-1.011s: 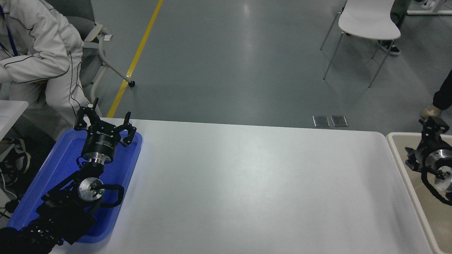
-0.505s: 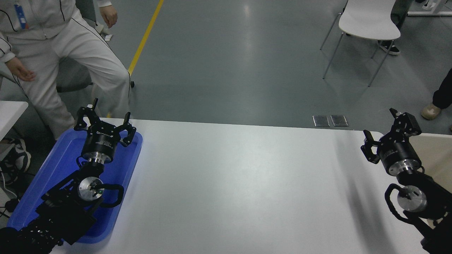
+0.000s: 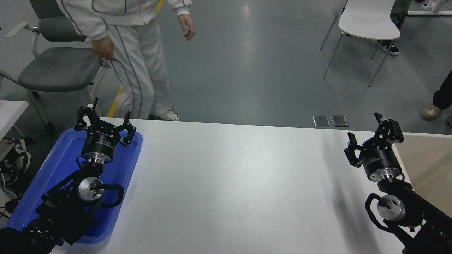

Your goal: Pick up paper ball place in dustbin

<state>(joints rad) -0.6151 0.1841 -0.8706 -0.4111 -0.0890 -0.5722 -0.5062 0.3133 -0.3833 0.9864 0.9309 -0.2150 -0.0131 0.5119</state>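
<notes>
Blue tray (image 3: pixel 42 187): sits at the table's left edge, under the left arm, nothing else visible in it.
Person (image 3: pixel 134 53): standing past the far-left corner of the table in a pale tracksuit, one hand (image 3: pixel 187 28) hanging loose, well clear of both arms.
Grey chair (image 3: pixel 53 67): left of the person, off the table.
White chair (image 3: pixel 369 21): way back at the top right.
Left gripper (image 3: pixel 105 121): parked over the blue tray's far end, fingers spread, nothing between them.
Right gripper (image 3: pixel 370 135): hovering over the table's right end, just beside the dustbin's rim, pointing away from the camera, fingers apart and empty.
Dustbin (image 3: pixel 429 165): cream, at the right edge next to the table, partly behind the right arm; only smooth inner wall showing.
Paper ball: can't spot it anywhere, neither on the table nor in the visible part of the dustbin.
Table (image 3: pixel 229 183): white, glossy, bare in the middle.
Room: grey floor, yellow line behind the person.
</notes>
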